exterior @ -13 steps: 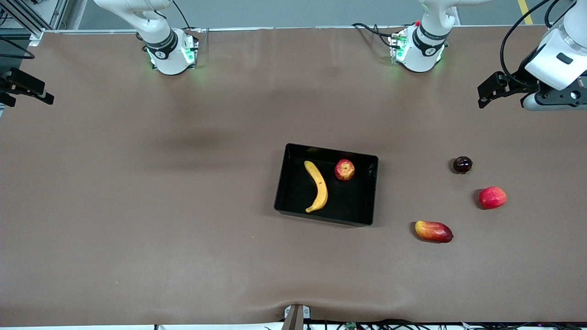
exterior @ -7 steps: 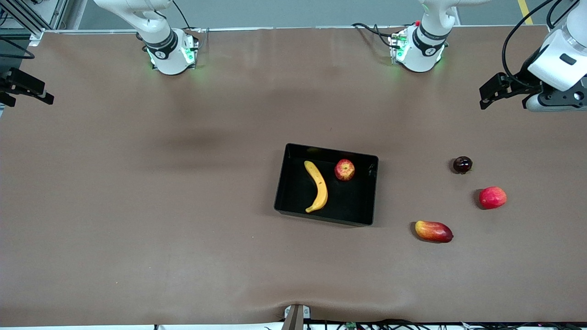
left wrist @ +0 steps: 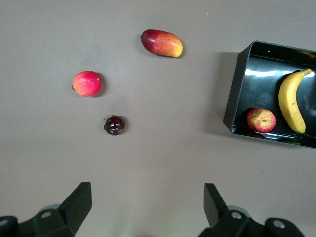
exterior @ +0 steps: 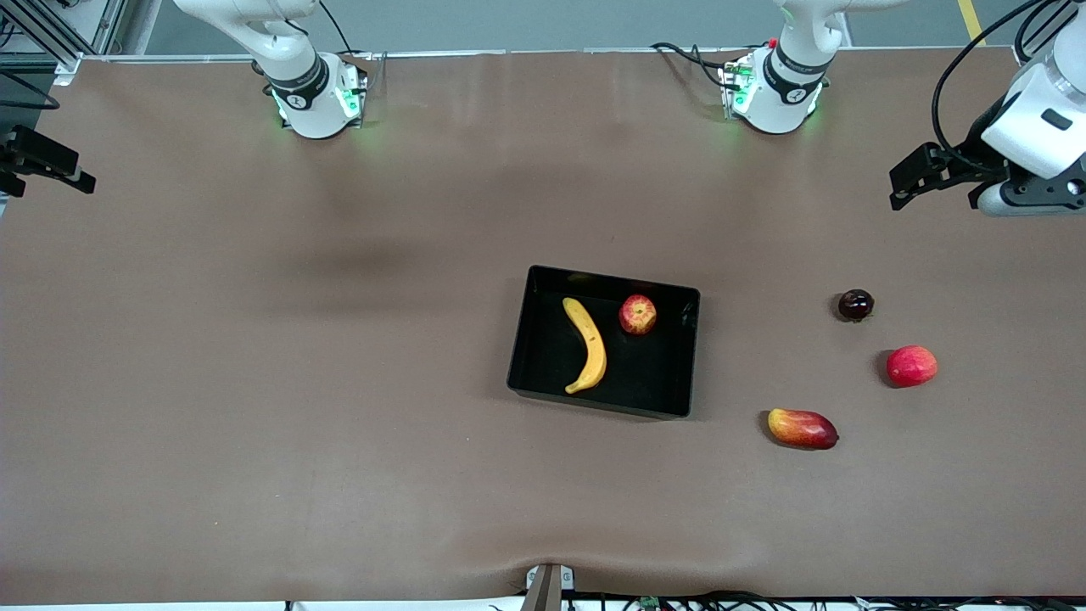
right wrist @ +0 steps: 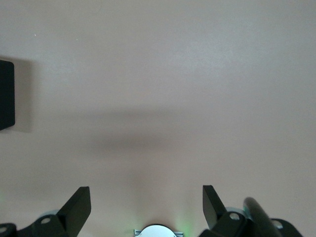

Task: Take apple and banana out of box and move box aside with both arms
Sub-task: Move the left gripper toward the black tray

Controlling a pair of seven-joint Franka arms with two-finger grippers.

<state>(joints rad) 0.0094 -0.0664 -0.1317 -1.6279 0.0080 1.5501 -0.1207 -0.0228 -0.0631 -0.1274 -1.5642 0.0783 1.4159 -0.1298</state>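
The black tray [exterior: 649,373] sits mid-table. The yellow banana [exterior: 587,345] and the small red-yellow apple [exterior: 637,314] lie inside it, apart from each other. My left gripper [exterior: 916,174] hangs open and empty over the left arm's end of the table, well clear of the tray. In the left wrist view my left gripper [left wrist: 147,207] shows its jaws wide apart, with the tray [left wrist: 236,98], banana [left wrist: 291,101] and apple [left wrist: 261,120] in sight. My right gripper [exterior: 47,161] is open and empty over the right arm's end; the right wrist view [right wrist: 146,207] shows it above bare table.
Toward the left arm's end lie an oval red-yellow mango [exterior: 803,428], a plain red round fruit [exterior: 911,366] and a small dark fruit [exterior: 855,305]. Both arm bases [exterior: 318,98] stand along the farthest table edge. A tray corner [right wrist: 6,94] shows in the right wrist view.
My left gripper has drifted slightly. The tray, the fruits and the right arm have not moved.
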